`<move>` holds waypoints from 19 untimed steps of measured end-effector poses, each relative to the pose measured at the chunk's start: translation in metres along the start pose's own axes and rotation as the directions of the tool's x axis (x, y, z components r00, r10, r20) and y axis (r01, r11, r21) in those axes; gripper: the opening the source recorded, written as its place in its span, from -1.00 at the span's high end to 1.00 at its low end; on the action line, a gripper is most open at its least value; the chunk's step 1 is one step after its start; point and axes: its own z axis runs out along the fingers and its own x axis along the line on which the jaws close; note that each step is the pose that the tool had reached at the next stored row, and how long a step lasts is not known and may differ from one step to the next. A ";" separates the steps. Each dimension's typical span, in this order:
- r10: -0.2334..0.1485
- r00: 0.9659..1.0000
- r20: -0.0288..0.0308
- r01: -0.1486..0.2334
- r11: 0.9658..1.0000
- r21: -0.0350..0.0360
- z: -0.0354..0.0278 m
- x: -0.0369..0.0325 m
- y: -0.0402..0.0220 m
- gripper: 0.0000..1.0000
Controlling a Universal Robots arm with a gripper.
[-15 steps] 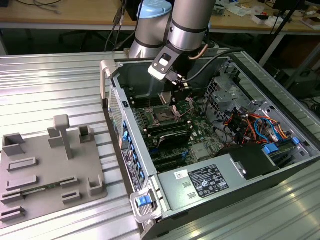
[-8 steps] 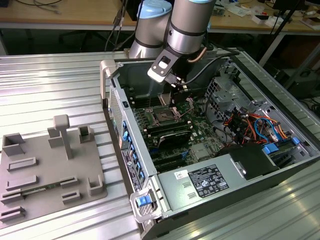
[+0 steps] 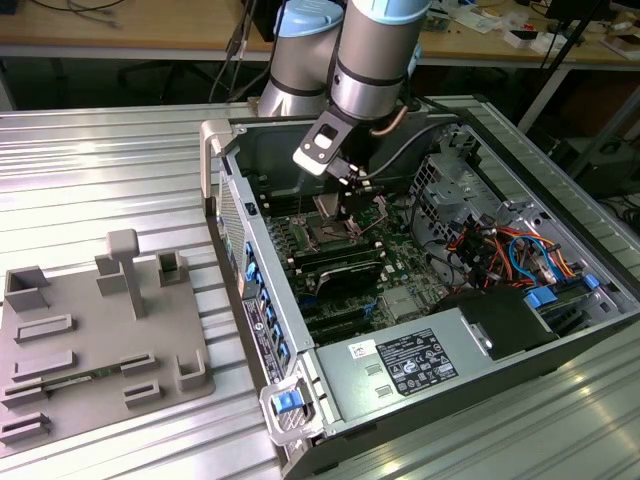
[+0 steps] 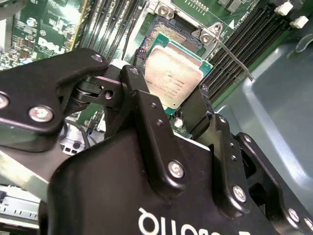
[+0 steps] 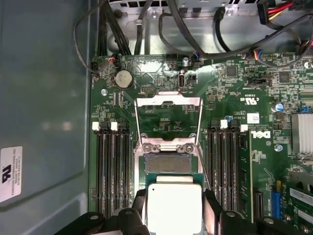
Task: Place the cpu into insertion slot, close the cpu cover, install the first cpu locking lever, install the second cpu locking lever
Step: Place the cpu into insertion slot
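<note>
My gripper [image 5: 174, 209] is shut on the cpu [image 5: 174, 203], a flat square chip with a silver-grey top, its black fingers [image 5: 211, 210] pressing on two opposite edges. In the second wrist view the cpu [image 4: 171, 78] sits between the fingers [image 4: 138, 93] just short of the insertion slot [image 4: 172, 35]. The insertion slot [image 5: 168, 164] lies bare with a dark centre. The cpu cover [image 5: 168, 117], a thin silvery frame, stands swung open beyond it. A thin locking lever [image 4: 234, 59] sticks out beside the slot. In the exterior view the gripper [image 3: 345, 203] hangs inside the case over the slot [image 3: 328, 234].
Long black memory slots [image 5: 112, 171] flank the socket on both sides. Cables [image 5: 195, 29] run along the board's far edge. A grey power-supply box [image 3: 400, 365], coloured wiring [image 3: 500, 250] and case walls [image 3: 235, 200] surround the board. A grey fixture plate [image 3: 90, 340] lies outside the case.
</note>
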 end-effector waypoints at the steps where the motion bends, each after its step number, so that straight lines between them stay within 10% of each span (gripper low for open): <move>1: 0.000 1.000 0.000 0.000 1.000 0.000 0.0033 0.0010 -0.0002 -0.09; 11: 0.000 1.000 0.003 0.000 1.000 0.007 0.0273 0.0024 0.0028 -0.09; 19: 0.000 1.000 0.003 0.000 1.000 0.007 0.0287 0.0024 0.0027 -0.09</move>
